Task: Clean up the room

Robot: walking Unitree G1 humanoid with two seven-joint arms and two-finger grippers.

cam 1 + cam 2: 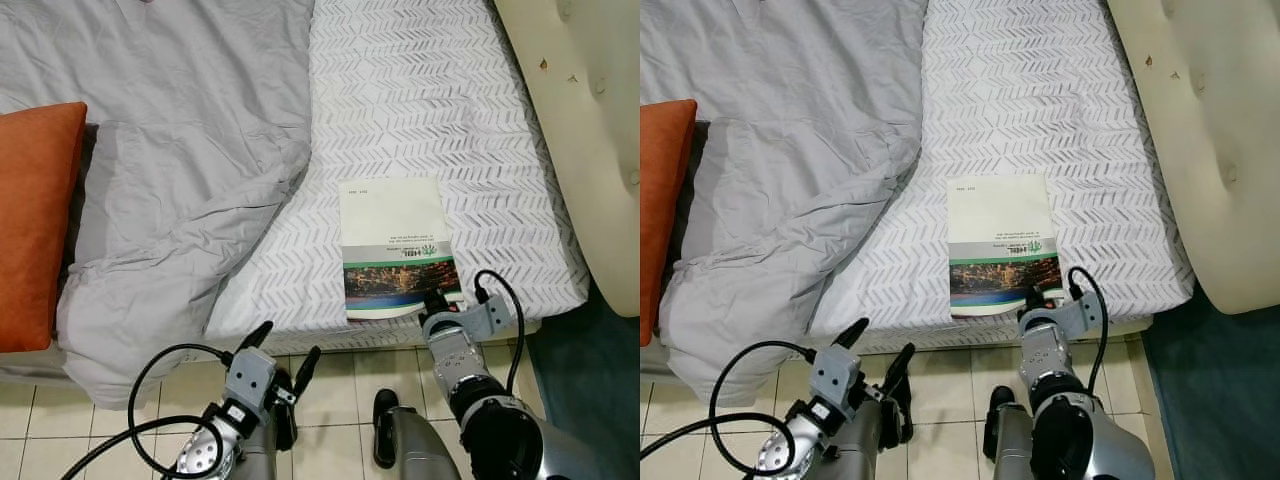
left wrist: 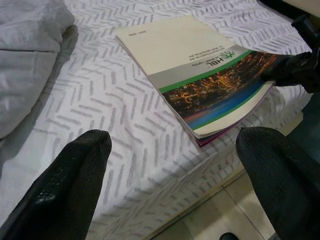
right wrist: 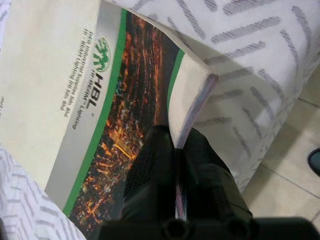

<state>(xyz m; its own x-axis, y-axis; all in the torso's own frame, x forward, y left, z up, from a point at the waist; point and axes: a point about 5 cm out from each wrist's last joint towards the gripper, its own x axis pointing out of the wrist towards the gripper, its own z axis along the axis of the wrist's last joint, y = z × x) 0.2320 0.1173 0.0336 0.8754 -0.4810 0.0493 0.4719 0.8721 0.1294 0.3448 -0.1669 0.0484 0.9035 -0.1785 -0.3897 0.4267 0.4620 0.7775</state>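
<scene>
The right claw (image 3: 175,160) is clamped on the near edge of the catalogue (image 1: 395,240), which lies flat on the bed (image 1: 450,90) at its near edge. The left claw (image 1: 283,352) hangs released at 7 o'clock of the catalogue, over the floor (image 1: 340,375).

A catalogue (image 1: 395,245) lies flat on the bed's white herringbone-patterned sheet (image 1: 420,100), near the mattress's front edge and just beside the rumpled grey duvet (image 1: 190,190). It is a thick softcover with a cream upper cover, a grey band carrying a green logo and small print, a green stripe, and a night-time city photograph across the lower part. The printing reads upside down from the head camera. Its near corner reaches the mattress edge, where the cover lifts slightly and pinkish page edges show in the right wrist view.
</scene>
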